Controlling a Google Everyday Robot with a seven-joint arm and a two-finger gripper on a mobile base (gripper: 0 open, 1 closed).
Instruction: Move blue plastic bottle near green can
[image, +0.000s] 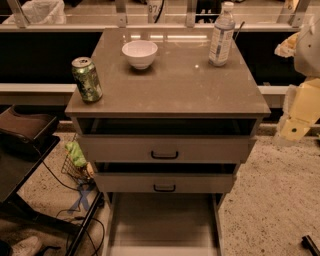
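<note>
The blue plastic bottle (221, 35) stands upright at the back right of the brown cabinet top (200, 90); it is clear with a white cap and a pale label. The green can (87, 79) stands upright at the front left corner, far from the bottle. My arm hangs at the right edge of the view, off the cabinet's right side. Its pale yellow-white end with the gripper (294, 129) sits above the top's level, well apart from the bottle and the can, with nothing seen in it.
A white bowl (140, 53) stands at the back middle, between the can and the bottle. Two drawers (165, 150) below the top are pulled partly out. A dark stand (25, 150) and cables lie on the floor to the left. A railing runs behind the cabinet.
</note>
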